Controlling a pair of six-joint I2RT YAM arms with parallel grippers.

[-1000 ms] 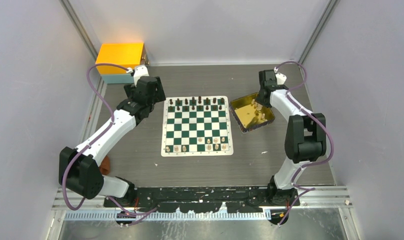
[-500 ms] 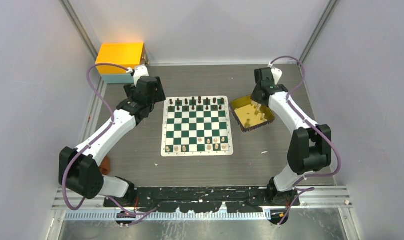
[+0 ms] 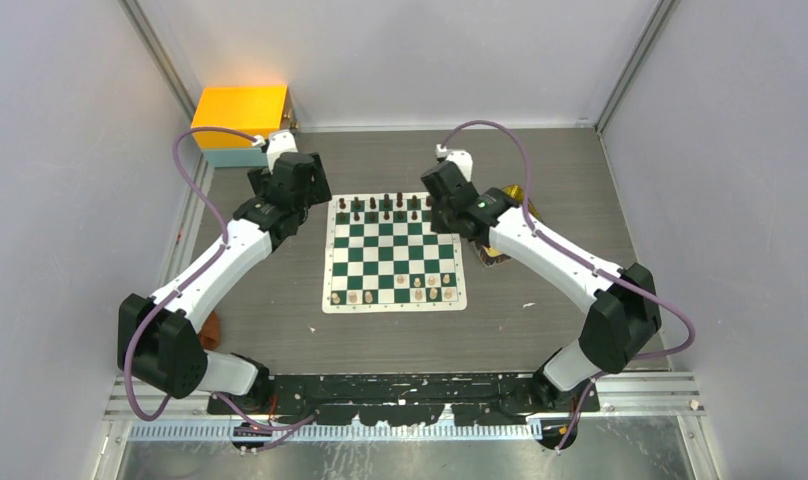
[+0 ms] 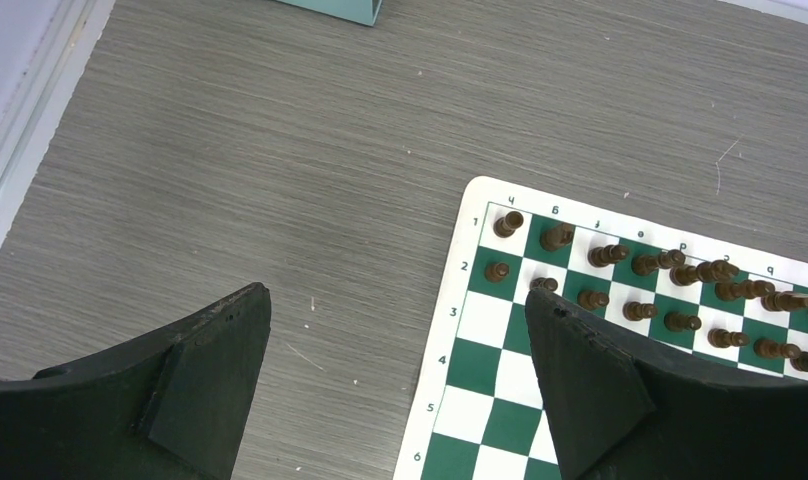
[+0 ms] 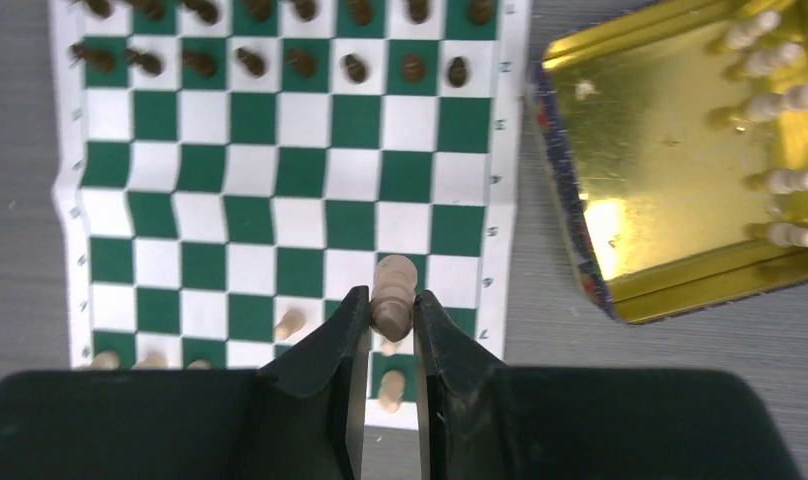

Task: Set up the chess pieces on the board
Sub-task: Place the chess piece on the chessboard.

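The green and white board (image 3: 395, 250) lies mid-table. Dark chess pieces (image 3: 380, 208) fill its two far rows, also seen in the left wrist view (image 4: 640, 262). A few pale pieces (image 3: 400, 292) stand along its near rows. My right gripper (image 5: 390, 302) is shut on a pale piece (image 5: 392, 285), held above the board's (image 5: 300, 170) far right squares. In the top view this gripper (image 3: 442, 198) hangs over the board's far right corner. My left gripper (image 4: 395, 300) is open and empty beside the board's (image 4: 480, 375) far left corner, over bare table.
A shiny gold tray (image 5: 670, 180) with several pale pieces (image 5: 780, 180) sits right of the board, mostly hidden under the right arm in the top view (image 3: 520, 192). An orange box (image 3: 242, 110) stands at the far left corner. A small reddish object (image 3: 212, 330) lies by the left arm's base.
My right arm has swung left from over the gold tray to above the board, carrying the pale piece. The left arm has not moved.
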